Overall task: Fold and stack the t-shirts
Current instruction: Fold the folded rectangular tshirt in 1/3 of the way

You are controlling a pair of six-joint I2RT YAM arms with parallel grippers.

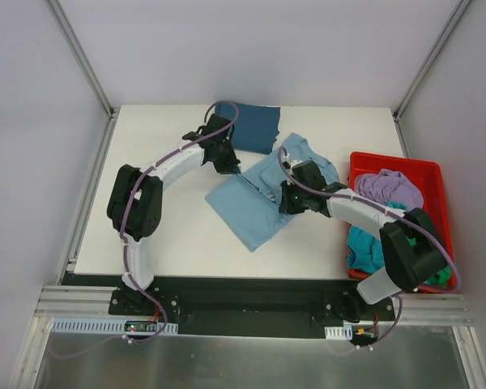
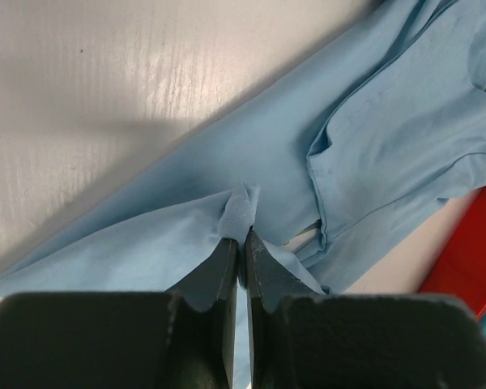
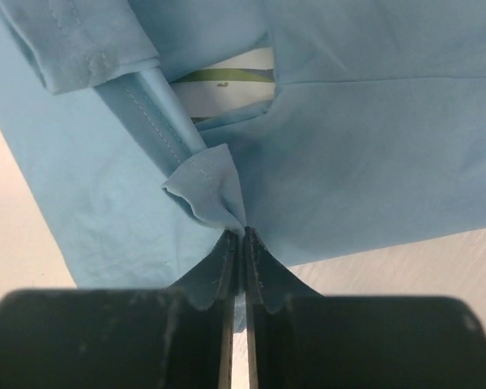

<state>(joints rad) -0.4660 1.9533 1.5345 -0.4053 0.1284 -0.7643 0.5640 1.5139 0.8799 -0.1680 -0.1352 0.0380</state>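
Pinching the sky-blue t-shirt (image 1: 247, 212), left gripper (image 2: 243, 237) and right gripper (image 3: 243, 233) clamped.

A white table (image 1: 178, 235) stands enclosed by plain pale walls (image 1: 32, 162) on the left, right and far sides, with aluminium posts (image 1: 79, 55) rising from its far corners. Along its near edge lie a black plate (image 1: 251, 296) and an aluminium rail (image 1: 73, 304), then a brushed metal sheet (image 1: 251, 365).

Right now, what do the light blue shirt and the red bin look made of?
The light sky-blue t-shirt looks like soft, matte knit fabric, probably cotton: it creases, drapes and shows stitched hems. The red rectangular bin looks like smooth moulded plastic, judging by its stiff, even rim.
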